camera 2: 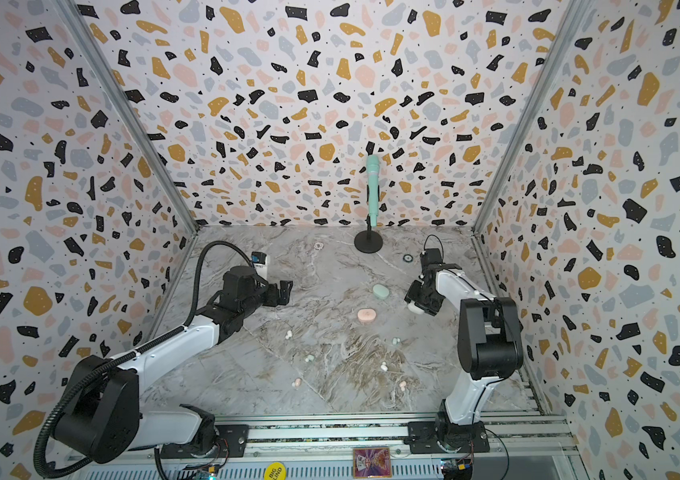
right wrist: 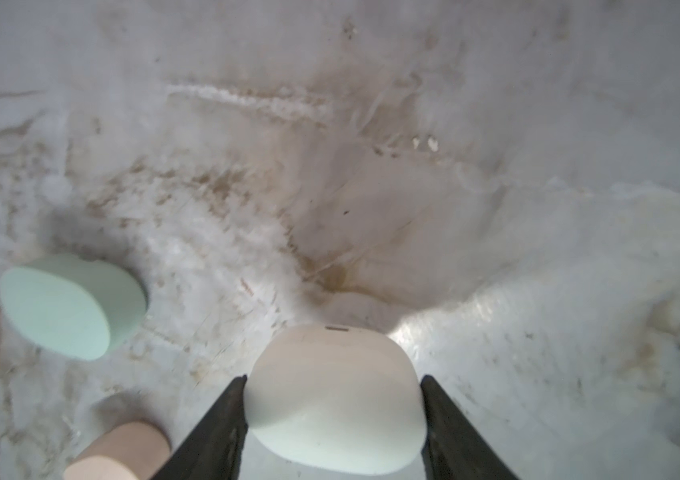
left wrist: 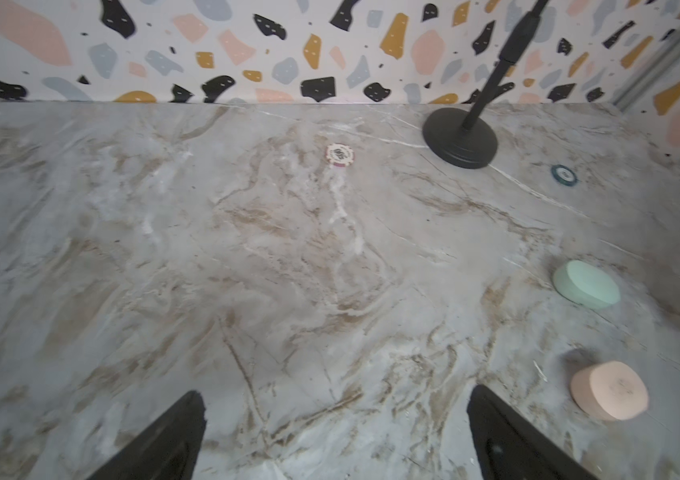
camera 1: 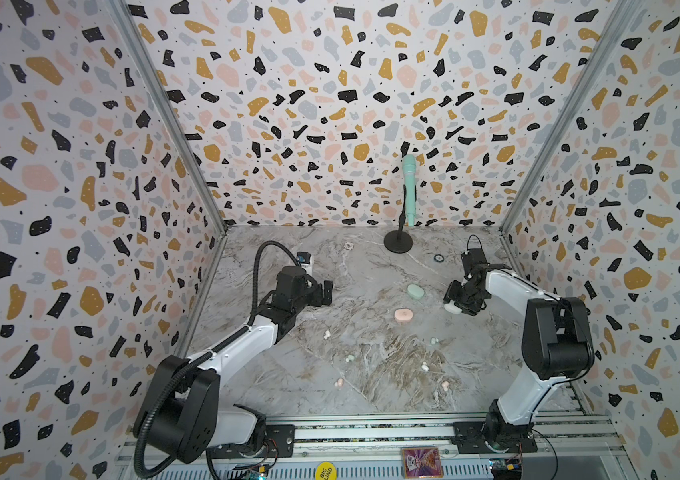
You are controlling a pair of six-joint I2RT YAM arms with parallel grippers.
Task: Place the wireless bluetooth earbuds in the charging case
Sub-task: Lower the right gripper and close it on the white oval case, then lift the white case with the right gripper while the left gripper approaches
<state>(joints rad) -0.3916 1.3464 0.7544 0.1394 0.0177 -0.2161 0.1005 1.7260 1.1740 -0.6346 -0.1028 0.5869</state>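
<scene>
You had the right gripper clamped on the white case by its two sides, and the left gripper spread wide over bare table. So the step was securing a case, lid shut. The earbuds lay scattered nearer the arm bases, well apart from it. Next, I judge, the lid needs opening, likely by the left. Whether the case rested on the table or hung clear couldn't be told — and the buds were mere specks.

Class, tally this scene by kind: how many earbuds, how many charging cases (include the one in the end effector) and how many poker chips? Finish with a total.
Earbuds: 6
Charging cases: 3 (mint case, pink case, white case in the right end effector)
Poker chips: 2
Total: 11
</scene>
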